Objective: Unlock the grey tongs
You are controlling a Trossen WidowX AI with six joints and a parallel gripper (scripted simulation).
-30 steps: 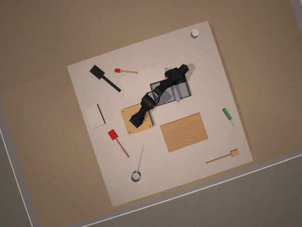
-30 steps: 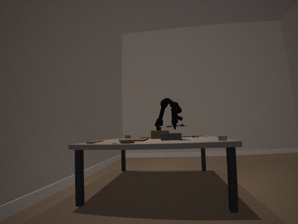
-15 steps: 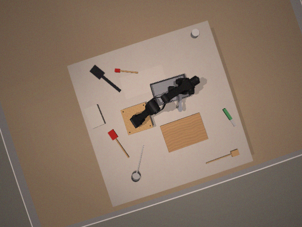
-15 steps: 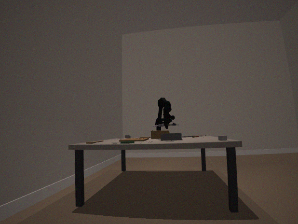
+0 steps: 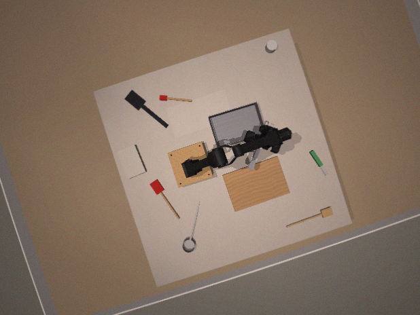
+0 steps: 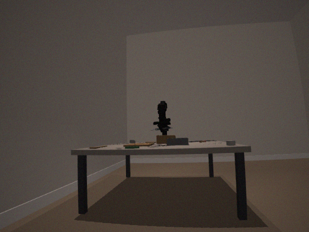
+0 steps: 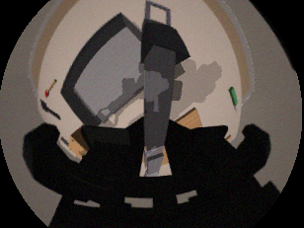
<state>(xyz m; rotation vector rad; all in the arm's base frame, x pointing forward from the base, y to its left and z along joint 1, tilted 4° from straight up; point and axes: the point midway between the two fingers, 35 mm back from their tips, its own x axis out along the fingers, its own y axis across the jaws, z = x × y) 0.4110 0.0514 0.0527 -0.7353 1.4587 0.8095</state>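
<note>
The grey tongs (image 5: 253,160) (image 6: 169,128) (image 7: 159,103) are held in the air, roughly level, well above the table. Their arms look close together; the lock's state cannot be told. Their tips appear near the board's edge and their ring end beside the tin in the top view. My gripper (image 6: 164,131) (image 7: 153,117) is shut on the tongs, with its fingers partly hidden. The roasting tin (image 5: 231,126) (image 6: 177,141) (image 7: 106,73) stands on the table. The wooden board (image 5: 256,187) (image 6: 136,144) (image 7: 190,120) lies flat beside it.
Around them on the table (image 5: 238,237) lie a green-handled tool (image 5: 316,158) (image 7: 233,96), a wooden spatula (image 5: 326,212), a ladle (image 5: 189,244), a red spatula (image 5: 157,187), a black spatula (image 5: 135,100) and a red brush (image 5: 163,98). A white cylinder (image 5: 272,45) (image 6: 230,142) stands at a corner.
</note>
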